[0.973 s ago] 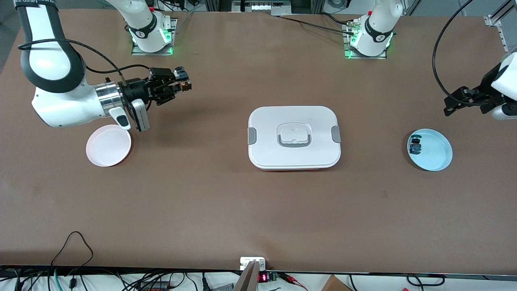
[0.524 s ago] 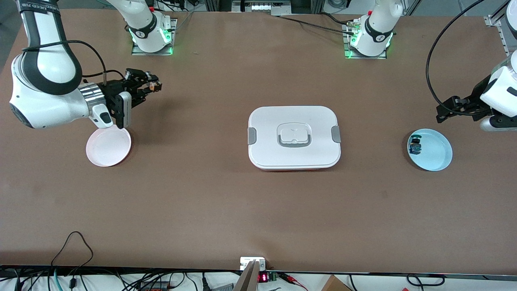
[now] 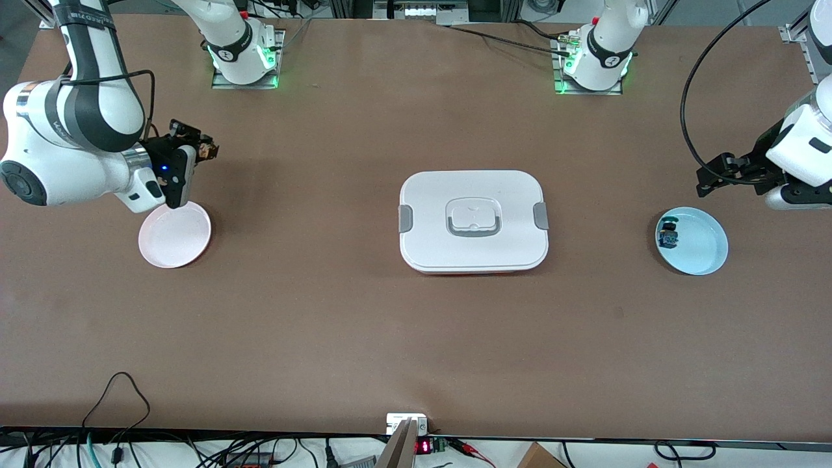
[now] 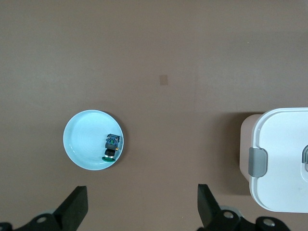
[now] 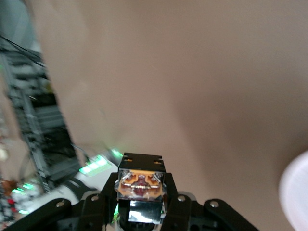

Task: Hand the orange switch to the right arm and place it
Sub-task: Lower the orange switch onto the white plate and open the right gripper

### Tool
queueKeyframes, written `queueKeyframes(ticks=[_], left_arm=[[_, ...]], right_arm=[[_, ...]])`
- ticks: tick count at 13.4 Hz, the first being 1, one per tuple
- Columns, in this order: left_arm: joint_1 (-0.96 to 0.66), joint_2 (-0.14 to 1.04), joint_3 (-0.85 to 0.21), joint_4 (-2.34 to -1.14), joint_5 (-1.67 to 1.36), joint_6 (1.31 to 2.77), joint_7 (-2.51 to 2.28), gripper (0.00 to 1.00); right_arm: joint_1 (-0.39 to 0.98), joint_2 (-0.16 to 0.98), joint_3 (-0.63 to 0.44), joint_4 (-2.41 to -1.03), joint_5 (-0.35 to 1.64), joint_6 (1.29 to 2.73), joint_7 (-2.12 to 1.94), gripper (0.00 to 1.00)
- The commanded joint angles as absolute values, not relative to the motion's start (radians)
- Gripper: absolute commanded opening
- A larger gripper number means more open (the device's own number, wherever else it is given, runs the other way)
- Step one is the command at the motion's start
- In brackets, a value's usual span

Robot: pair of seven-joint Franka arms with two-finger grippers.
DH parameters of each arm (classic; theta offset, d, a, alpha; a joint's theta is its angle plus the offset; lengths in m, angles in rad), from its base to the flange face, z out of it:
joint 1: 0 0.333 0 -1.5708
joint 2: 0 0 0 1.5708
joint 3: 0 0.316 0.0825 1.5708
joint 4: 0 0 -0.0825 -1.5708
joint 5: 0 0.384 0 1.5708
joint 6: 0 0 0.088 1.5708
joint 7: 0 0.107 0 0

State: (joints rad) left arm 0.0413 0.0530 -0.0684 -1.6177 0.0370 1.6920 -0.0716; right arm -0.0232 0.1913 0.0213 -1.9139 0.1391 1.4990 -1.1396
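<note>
The pink plate [image 3: 175, 234] lies empty about midway front to back at the right arm's end of the table, and it looks like the place meant for the part. Just above its farther rim hangs the right gripper [image 3: 201, 148], pinching the orange switch [image 3: 208, 151] between its fingers; the right wrist view shows the switch [image 5: 141, 184] wedged squarely in the claw, with the edge of the plate [image 5: 296, 192] off to one side. So the handover seems done and the placing step is in hand. The next move, as I judge it, calls for the right arm to swing the switch over the middle of the plate, lower it until it nearly touches, then spread the fingers and lift clear. The white lidded box [image 3: 474, 221] sits mid-table. At the left arm's end the blue plate [image 3: 699, 250] holds the other switch [image 3: 667, 234], with a blue-green block. The left gripper [image 3: 718, 174] waits above the table just beside that plate, spread wide and empty.
</note>
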Motion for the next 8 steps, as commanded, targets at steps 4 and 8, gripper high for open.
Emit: queueKeyframes(ticks=[4,8], left_arm=[[0.034,0.080,-0.061,-1.585,0.015,1.677,-0.080,1.00],[0.034,0.078,-0.061,-1.583,0.015,1.677,-0.081,1.00]], right_arm=[[-0.051,0.219,0.029,-1.925,-0.067,1.747,-1.271,0.05],[-0.095,0.233,0.028,-2.020,-0.133,1.981,-1.342,0.05]])
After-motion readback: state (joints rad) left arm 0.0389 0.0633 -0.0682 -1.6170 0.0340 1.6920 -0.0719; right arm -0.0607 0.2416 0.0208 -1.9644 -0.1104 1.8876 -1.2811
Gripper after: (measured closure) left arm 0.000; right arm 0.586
